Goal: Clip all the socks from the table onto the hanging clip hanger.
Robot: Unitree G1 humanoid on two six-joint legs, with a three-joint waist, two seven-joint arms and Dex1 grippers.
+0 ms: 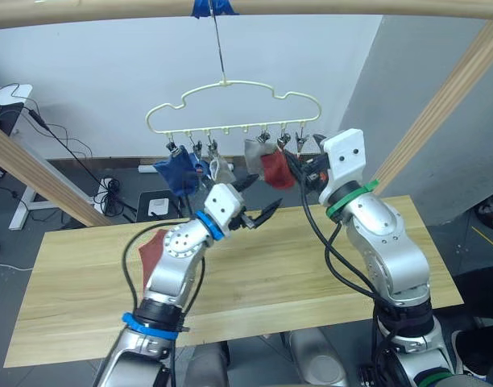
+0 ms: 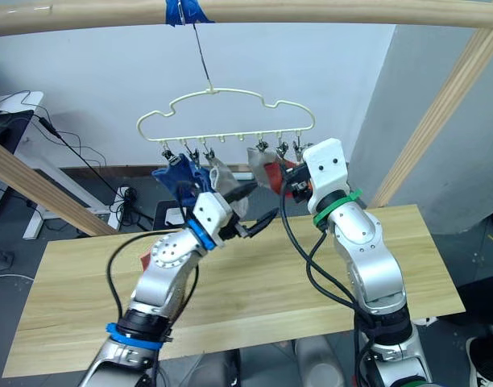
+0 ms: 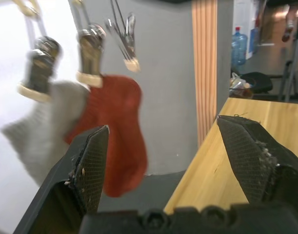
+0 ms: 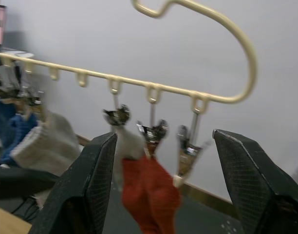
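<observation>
Left eye view: the clip hanger (image 1: 230, 109) hangs from a wooden pole (image 1: 246, 8) above the counter (image 1: 327, 266). Two blue socks (image 1: 180, 173) and a grey sock (image 1: 222, 171) hang from its left-side clips. A second grey sock (image 1: 253, 153) and a rust-red sock (image 1: 276, 169) hang further along, directly in front of the right gripper (image 4: 158, 185). The clip beyond the hung red sock, on the far side from the left jaws, is an empty clip (image 4: 185, 158).

One rust-red sock (image 1: 154, 248) lies on the counter, below and behind the left gripper (image 1: 258, 205), partly hidden by the left forearm. It appears to be the last sock to hang.

Left jaws: spread wide, holding nothing, raised near the hung grey and red socks. Right jaws: spread wide, holding nothing, pointed at the right end of the clip row.

Recommended procedure, judged from this layout:
1. Lower the left jaws to the counter sock and pinch it at the cuff edge, not mid-body, so a free margin remains for the clip.
2. Lift clear of the counter before moving towards the hanger.
3. Use the right jaws to squeeze open the empty clip; steady the hanger, since it swings freely on its hook.
4. Insert the cuff fully between the clip's faces, then release the clip before releasing the sock.
</observation>
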